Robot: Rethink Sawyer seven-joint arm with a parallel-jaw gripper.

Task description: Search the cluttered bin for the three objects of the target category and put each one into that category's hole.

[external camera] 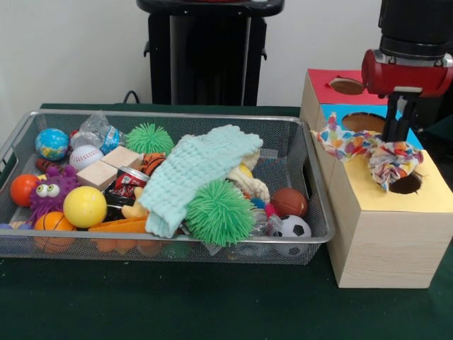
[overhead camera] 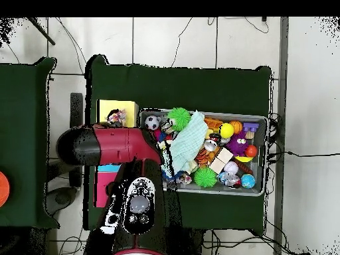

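The wire mesh bin (external camera: 177, 115) full of toys fills the left of the front view and shows in the overhead view (overhead camera: 267, 156). My gripper (external camera: 393, 139) hangs over the yellow-topped wooden box (external camera: 433, 193). It is shut on a bunched patterned soft piece (external camera: 393, 163), which dangles at the left edge of the round hole (external camera: 410, 185). The same patterned piece (external camera: 341, 144) lies draped over the box's far left edge, by the blue top. In the overhead view the arm hides the gripper; the patterned cloth (overhead camera: 117, 119) shows on the yellow top (overhead camera: 109, 108). No other patterned piece shows in the bin.
The blue-topped box (external camera: 363, 122) and red-topped box (external camera: 345, 86) stand behind the yellow one. In the bin lie a pale green knitted cloth (external camera: 205, 166), spiky green balls (external camera: 219, 211), a yellow ball (external camera: 85, 206), a soccer ball (external camera: 294, 228) and wooden blocks (external camera: 106, 170).
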